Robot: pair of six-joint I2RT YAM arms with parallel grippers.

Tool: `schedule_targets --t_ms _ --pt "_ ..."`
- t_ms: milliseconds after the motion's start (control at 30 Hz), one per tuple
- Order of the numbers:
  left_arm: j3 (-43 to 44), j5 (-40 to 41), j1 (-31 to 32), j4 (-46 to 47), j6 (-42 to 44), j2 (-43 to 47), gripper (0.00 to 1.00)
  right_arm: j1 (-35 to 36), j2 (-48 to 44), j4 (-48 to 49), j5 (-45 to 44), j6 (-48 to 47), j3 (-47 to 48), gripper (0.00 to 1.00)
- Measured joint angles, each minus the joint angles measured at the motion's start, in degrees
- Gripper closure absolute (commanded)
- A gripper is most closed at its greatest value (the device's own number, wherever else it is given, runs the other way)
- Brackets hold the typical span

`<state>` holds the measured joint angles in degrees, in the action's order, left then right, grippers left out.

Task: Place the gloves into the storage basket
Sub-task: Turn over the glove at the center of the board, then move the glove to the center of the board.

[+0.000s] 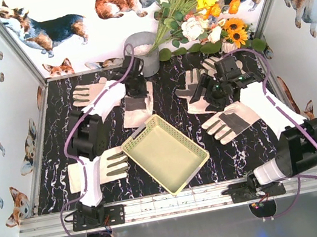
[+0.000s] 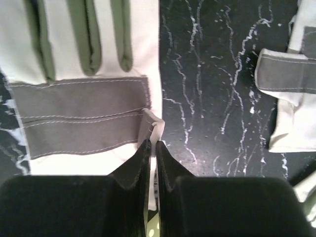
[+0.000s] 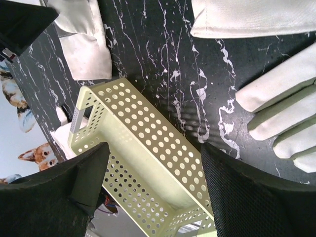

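The top external camera looks steeply down on the table from above its near edge, covering the whole top. The left wrist camera sits close over a glove toward the far edge, facing straight down. The right wrist camera, higher, looks obliquely at the storage basket, which the top view shows mid-table.

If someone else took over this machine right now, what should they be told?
Left gripper: shut, seemingly pinching the edge of the centre glove, which is pulled up off the table, the rest still lying flat.
Right gripper: open, empty, above the far-right gloves.
Storage basket: empty, in the middle.
Done: nothing.
Left: every glove, near-left glove and near-right glove included.
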<state>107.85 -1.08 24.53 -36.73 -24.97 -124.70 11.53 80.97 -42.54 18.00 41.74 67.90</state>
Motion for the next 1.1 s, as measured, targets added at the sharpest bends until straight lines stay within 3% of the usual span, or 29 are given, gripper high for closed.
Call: schedule_targets --t_ms 300,367,467,600,867,1100 --pt "-4.0 -5.7 0.5 9.2 -6.1 -0.8 1.0 0.0 -0.8 -1.0 0.2 0.7 -1.0 0.21" --pt "-5.6 -7.3 0.5 11.3 -8.4 -0.8 0.86 0.0 -0.8 -1.0 0.2 0.7 -1.0 0.21" --pt "-5.8 -10.1 0.7 13.7 -11.4 -1.0 0.49 0.0 -0.7 -0.8 0.6 1.1 -1.0 0.21" --pt "-6.7 -13.2 0.5 18.4 -14.6 -0.6 0.3 0.1 -0.7 0.2 0.6 2.4 -1.0 0.22" --pt "-17.1 -14.6 -6.2 20.3 -14.7 11.0 0.22 3.2 0.4 1.3 -4.5 3.8 -0.4 0.2" --pt "-23.3 -15.1 -16.0 19.1 -12.0 18.4 0.25 9.0 16.8 9.4 -0.9 7.1 8.7 0.2"
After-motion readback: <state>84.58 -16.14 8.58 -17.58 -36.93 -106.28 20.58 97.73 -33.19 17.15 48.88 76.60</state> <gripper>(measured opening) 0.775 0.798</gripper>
